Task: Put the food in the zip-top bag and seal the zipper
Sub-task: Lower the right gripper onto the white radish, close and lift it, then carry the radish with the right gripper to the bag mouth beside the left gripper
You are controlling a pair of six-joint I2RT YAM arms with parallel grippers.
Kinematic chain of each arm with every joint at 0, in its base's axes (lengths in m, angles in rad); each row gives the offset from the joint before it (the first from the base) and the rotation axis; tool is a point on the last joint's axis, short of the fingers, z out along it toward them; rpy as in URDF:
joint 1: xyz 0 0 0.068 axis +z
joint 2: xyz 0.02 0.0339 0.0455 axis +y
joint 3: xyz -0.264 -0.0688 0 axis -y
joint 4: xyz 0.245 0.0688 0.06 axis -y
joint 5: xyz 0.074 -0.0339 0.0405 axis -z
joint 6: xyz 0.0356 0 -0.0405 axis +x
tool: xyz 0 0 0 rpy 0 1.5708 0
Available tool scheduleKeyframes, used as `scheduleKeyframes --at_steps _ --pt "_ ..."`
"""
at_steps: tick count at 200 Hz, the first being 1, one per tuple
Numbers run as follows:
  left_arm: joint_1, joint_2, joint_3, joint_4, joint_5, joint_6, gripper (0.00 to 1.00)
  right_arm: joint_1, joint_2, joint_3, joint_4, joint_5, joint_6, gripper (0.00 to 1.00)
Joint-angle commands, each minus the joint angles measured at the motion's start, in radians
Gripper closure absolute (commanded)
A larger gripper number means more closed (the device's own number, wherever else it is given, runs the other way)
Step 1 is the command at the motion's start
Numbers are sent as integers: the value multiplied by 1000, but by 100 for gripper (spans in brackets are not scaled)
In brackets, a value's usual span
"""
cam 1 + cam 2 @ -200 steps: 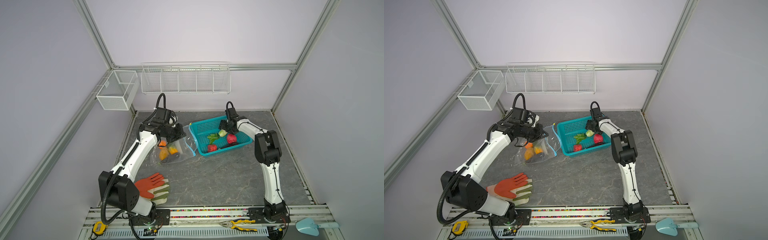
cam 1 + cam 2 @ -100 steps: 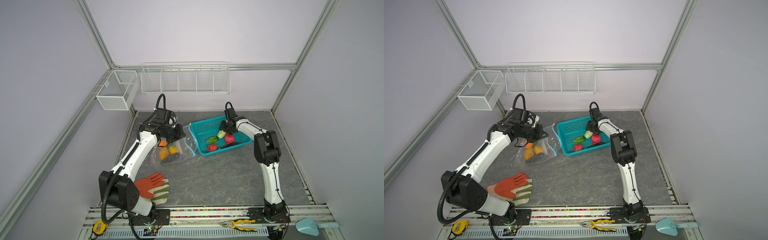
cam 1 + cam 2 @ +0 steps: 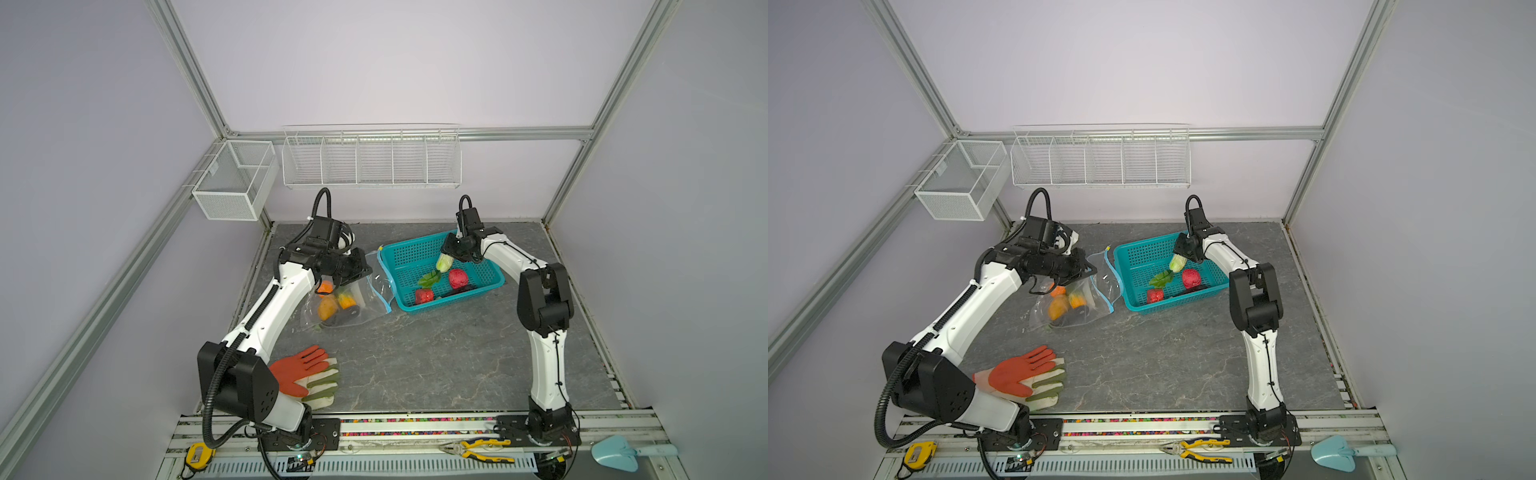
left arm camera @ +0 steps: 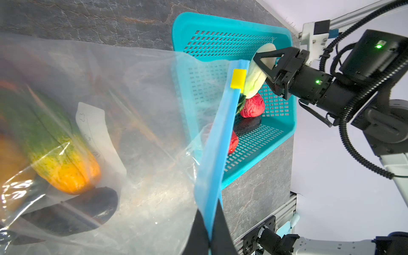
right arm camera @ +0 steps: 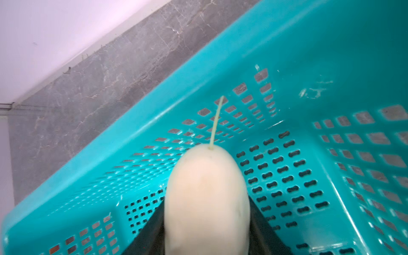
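Inside the teal perforated plastic basket [image 3: 453,297], the right end effector [image 3: 449,255] has just closed partway onto the white-green toy cabbage [image 3: 443,262], readying another food piece for transfer. Beside the basket, the left end effector [image 4: 209,240], shut tight, pinches the light-blue zipper strip [image 4: 221,132] of the clear crinkly zip-top bag [image 4: 143,99]; the right arm is outstretched, wrist angled down.

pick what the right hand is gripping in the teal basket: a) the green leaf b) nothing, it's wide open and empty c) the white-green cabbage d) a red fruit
c, the right hand is clamped on the white-green cabbage inside the teal basket, and the right wrist view shows the cabbage wedged between the dark pads; the two red pieces lie loose on the basket floor.
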Motion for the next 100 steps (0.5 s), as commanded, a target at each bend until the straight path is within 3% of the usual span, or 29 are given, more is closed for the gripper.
scheduleKeyframes --at_steps 1,100 --pt "7 14 -15 11 13 9 100 -10 -48 -19 20 -67 -4 53" --pt "7 21 -14 10 15 14 100 -37 -53 149 -174 -219 -190 55"
